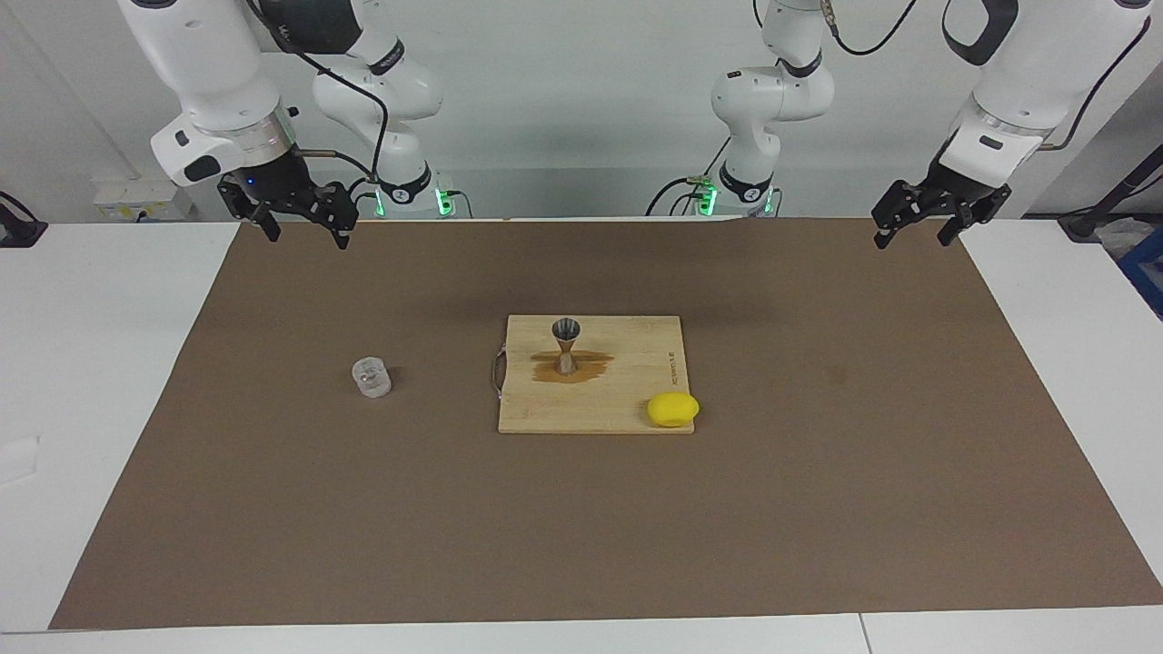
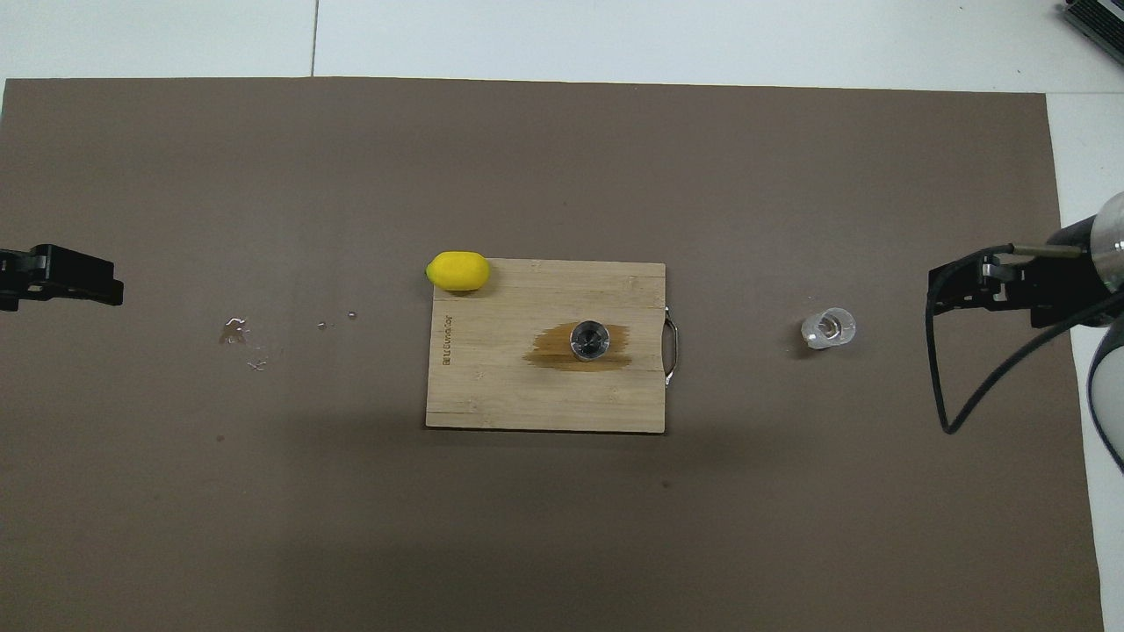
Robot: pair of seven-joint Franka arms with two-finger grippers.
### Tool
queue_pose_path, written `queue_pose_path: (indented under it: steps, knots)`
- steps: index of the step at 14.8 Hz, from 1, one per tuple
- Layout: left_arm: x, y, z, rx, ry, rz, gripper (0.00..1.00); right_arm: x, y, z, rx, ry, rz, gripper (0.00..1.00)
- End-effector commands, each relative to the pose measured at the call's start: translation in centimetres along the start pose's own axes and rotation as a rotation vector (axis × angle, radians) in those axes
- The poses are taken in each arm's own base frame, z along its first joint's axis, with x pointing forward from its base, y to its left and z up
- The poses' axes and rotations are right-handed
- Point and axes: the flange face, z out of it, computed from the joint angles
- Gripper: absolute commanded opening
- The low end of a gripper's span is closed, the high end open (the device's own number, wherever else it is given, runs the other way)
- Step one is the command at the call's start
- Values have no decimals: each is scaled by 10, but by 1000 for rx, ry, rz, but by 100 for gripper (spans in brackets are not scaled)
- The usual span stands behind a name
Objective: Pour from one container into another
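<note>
The small clear glass cup (image 1: 372, 377) stands alone on the brown surface (image 1: 818, 509) toward the right arm's end, well apart from the silver hourglass-shaped metal jigger (image 1: 566, 345) on the wooden cutting board (image 1: 627, 400), likely poured already, since right end effector (image 1: 302, 224) and left end effector (image 1: 918, 226) hang wide and empty.

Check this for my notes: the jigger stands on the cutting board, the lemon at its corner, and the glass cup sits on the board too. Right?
Not quite. The glass cup sits on the brown mat, off the cutting board, toward the right arm's end, as the facing view shows. The jigger and lemon are as stated.
</note>
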Motion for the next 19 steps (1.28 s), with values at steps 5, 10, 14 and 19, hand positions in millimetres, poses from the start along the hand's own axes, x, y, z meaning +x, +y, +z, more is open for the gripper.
queue_pose_path:
  steps: [5,10,14,19]
  knots:
    - [-6,-2,-5,18,-5,0,100,6,4,-3,7,45,-18,99]
    - [-6,-2,-5,16,-5,0,100,4,3,-2,5,29,-21,99]
    - [-6,-2,-6,16,-3,0,100,4,3,-2,25,23,-19,99]
    - [-6,-2,-5,16,-5,0,100,2,3,1,24,20,-37,99]
